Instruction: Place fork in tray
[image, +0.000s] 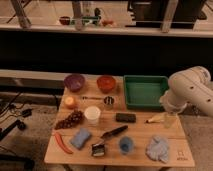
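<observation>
- Fork (91, 98), one: lies flat on the worktop (140, 131), between an orange fruit (70, 102) and a small metal cup (108, 102); sits outside the tray.
- Tray (145, 92), one, green: stands at the back right, well apart from the fork.
- Bowls, two: purple bowl (74, 82) and orange bowl (106, 83), side by side just behind the fork.
- Other cups, two: white cup (92, 114) mid-worktop, blue cup (126, 145) near the front.
- One each: grapes (70, 120), red pepper (62, 142), blue sponge (80, 138), black-handled utensil (114, 133), black brush (98, 149), blue cloth (158, 148).
- Gripper (169, 122), one: hangs at the right edge near the tray's front corner, fingers spread, grasping nothing.
</observation>
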